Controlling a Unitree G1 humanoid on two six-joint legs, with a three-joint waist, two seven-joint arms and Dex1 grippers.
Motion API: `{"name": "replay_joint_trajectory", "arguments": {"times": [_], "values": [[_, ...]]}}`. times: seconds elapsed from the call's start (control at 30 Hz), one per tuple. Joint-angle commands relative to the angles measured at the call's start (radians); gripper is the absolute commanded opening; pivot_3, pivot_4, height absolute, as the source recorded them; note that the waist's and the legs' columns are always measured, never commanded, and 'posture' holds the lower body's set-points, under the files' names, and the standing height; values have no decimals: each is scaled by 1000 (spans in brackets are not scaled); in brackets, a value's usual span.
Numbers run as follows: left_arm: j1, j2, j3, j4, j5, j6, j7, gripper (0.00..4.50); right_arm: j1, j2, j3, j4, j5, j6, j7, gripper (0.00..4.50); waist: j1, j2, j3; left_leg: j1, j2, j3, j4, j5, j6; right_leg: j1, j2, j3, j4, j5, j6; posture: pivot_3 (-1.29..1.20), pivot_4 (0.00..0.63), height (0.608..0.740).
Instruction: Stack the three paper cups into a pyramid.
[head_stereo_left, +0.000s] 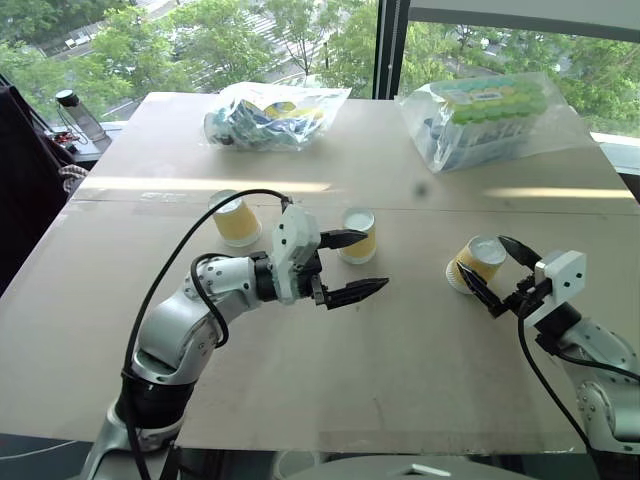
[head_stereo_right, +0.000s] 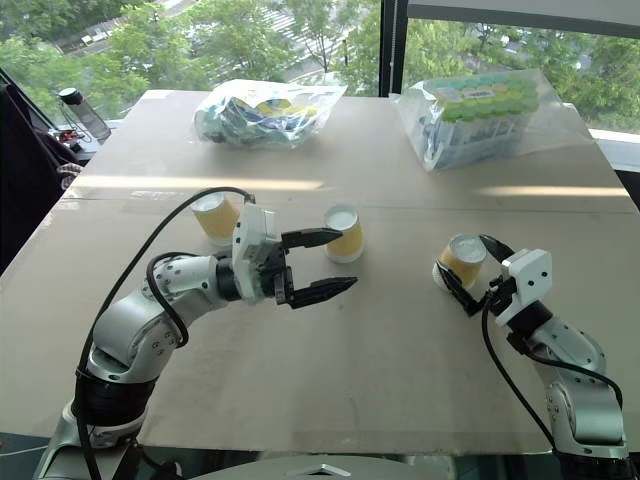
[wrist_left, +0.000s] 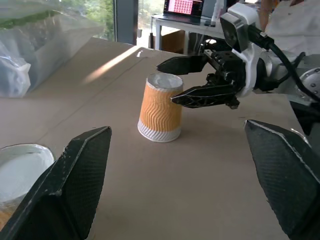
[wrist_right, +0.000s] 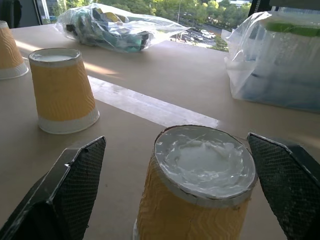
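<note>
Three paper cups stand upside down and well apart on a pale brown table (head_stereo_left: 300, 400) beside tall windows with green trees outside; two clear plastic bags (head_stereo_left: 275, 113) (head_stereo_left: 495, 118) of packaged goods lie at its far edge. The left cup (head_stereo_left: 236, 219) and the middle cup (head_stereo_left: 358, 235) sit behind the left gripper (head_stereo_left: 355, 264), whose fingers are spread with nothing between them. The right cup (head_stereo_left: 477, 263) stands between the wide-apart fingers of the right gripper (head_stereo_left: 494, 278), not clamped.
</note>
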Motion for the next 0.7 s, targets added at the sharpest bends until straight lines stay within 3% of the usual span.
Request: {"name": "replay_joint_trajectory", "arguments": {"times": [0.03,0.33,0.4,0.5,0.57,0.7], "values": [[-19,5,6,-51,-40,34,5,4392,-18,-5,-2,-4,22,23,2,4500,-1,0,0,0,0,0,0,0,0,0,0,0,0,0,0,0,150,740],[-13,24,19,-53,-48,54,9,4392,-44,-8,-4,14,37,79,4,4500,-9,0,0,0,0,0,0,0,0,0,0,0,0,0,0,0,150,740],[-5,31,24,-59,-47,54,12,4500,-55,-6,-4,24,29,77,2,3947,-11,0,0,0,0,0,0,0,0,0,0,0,0,0,0,0,150,740],[28,46,37,-80,-47,54,21,4500,-68,-5,1,38,20,72,6,2630,-14,0,0,0,0,0,0,0,0,0,0,0,0,0,0,0,150,740],[64,57,53,-98,-48,50,31,4500,-78,-5,13,47,11,66,13,2086,-18,0,0,0,0,0,-1,0,0,0,0,0,0,0,1,0,150,740],[236,75,95,-233,-28,43,101,4500,-144,9,68,61,-10,82,12,2077,-31,0,1,1,1,1,-1,0,0,0,0,1,0,0,0,0,150,740]]}}
